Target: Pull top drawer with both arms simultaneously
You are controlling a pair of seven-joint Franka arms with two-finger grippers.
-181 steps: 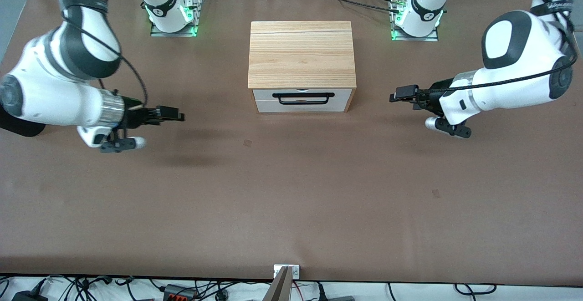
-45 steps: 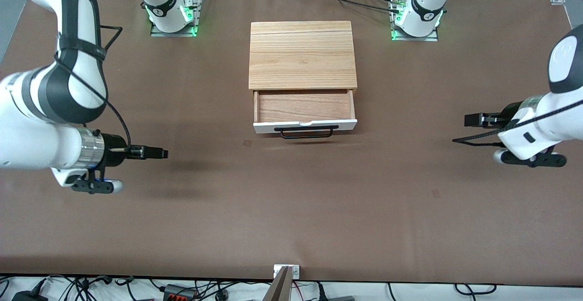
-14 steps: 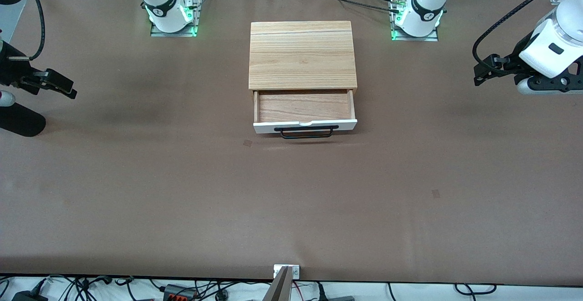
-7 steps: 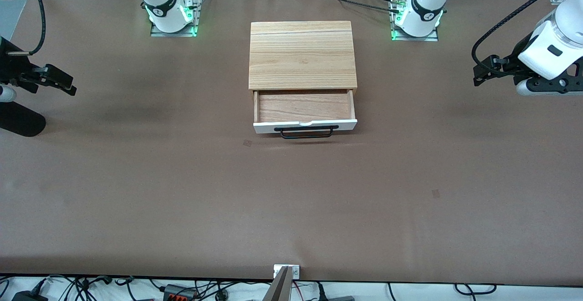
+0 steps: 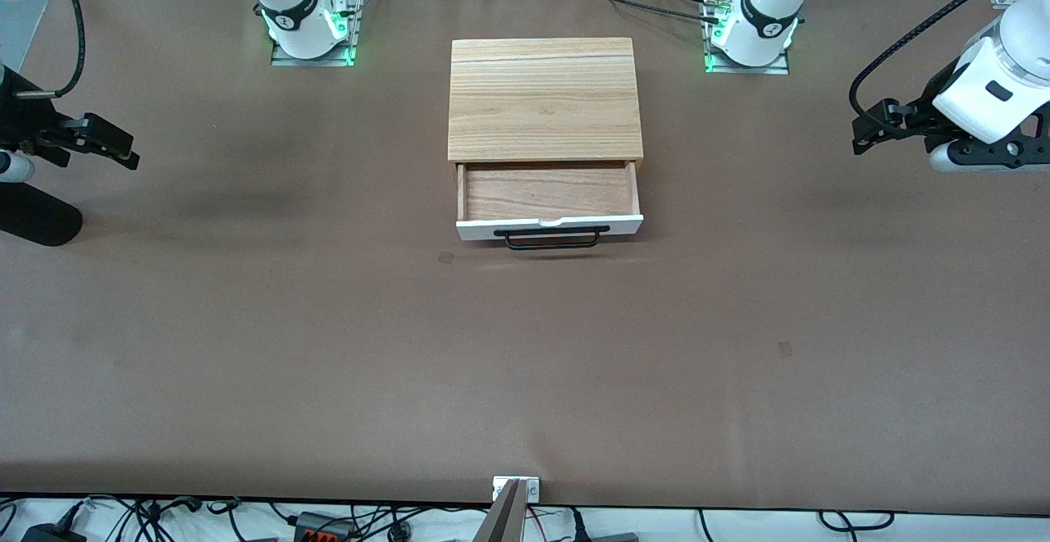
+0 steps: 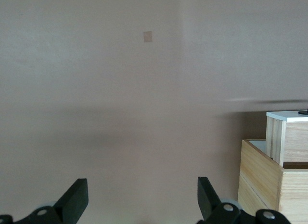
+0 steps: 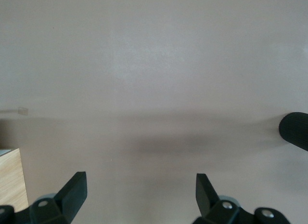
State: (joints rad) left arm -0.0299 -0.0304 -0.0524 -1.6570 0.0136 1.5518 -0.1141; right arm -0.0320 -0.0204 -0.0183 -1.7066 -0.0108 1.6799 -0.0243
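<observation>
Drawer first: you see the top drawer [image 5: 548, 198] pulled out of the cabinet [image 5: 544, 99] toward the front camera, its reddish-brown inside bare, its white front panel and black bar handle [image 5: 551, 236] nearest that camera. The cabinet sits on the table [image 5: 525, 362] between the two arm bases. Your left tool [image 5: 871, 127] hangs over the table well apart from the cabinet, at the left arm's end, fingers spread wide and holding nothing. Your right tool [image 5: 105, 144] hangs likewise well apart from the cabinet at the right arm's end, fingers wide and unloaded
</observation>
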